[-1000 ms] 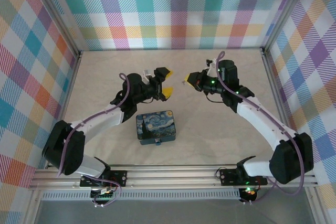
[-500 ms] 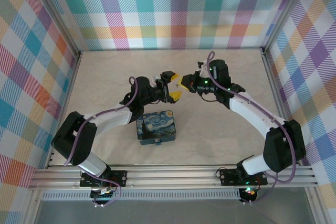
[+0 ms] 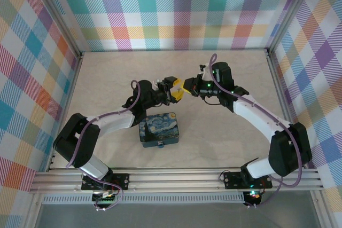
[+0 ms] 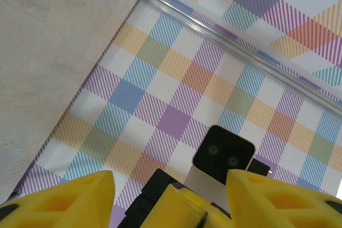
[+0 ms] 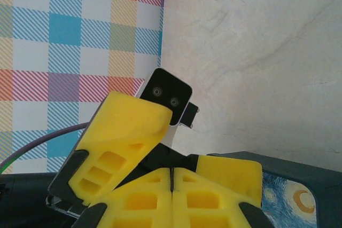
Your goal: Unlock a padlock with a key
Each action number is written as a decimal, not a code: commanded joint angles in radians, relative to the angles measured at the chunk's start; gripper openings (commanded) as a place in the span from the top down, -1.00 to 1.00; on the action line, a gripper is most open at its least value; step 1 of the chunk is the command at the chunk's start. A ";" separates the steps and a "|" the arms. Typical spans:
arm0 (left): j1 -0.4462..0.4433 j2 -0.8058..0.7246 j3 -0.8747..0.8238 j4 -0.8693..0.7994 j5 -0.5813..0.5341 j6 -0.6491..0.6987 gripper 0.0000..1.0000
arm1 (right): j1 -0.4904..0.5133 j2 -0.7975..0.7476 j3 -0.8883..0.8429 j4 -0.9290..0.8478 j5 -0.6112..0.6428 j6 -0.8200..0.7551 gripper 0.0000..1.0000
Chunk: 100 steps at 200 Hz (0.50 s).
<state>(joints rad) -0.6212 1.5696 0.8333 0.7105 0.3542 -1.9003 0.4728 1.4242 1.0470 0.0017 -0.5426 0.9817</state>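
My left claw stands spread, its fingers straddling my right claw, whose tips are pressed together above the desk, beyond the starry tin.

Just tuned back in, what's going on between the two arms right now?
The two arms meet tip to tip in the air above the middle of the table. The right gripper is shut, and the left gripper has its jaws open on either side of the right one's tips, which looks like a handover. Whatever the right gripper pinches is too small to make out. The starry-night tin sits on the table nearer the arm bases, untouched.
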 commanded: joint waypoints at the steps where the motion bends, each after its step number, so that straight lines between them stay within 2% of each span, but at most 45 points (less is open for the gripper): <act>1: -0.012 0.001 -0.012 0.054 -0.007 -0.016 -0.01 | 0.007 -0.034 -0.010 0.001 -0.003 -0.020 1.00; 100: -0.012 -0.006 -0.016 0.037 -0.015 -0.008 0.37 | 0.007 -0.056 -0.013 -0.022 0.009 -0.034 1.00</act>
<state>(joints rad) -0.6212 1.5696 0.8261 0.7101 0.3466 -1.8996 0.4728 1.3991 1.0470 -0.0135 -0.5385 0.9779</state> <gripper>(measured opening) 0.331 0.053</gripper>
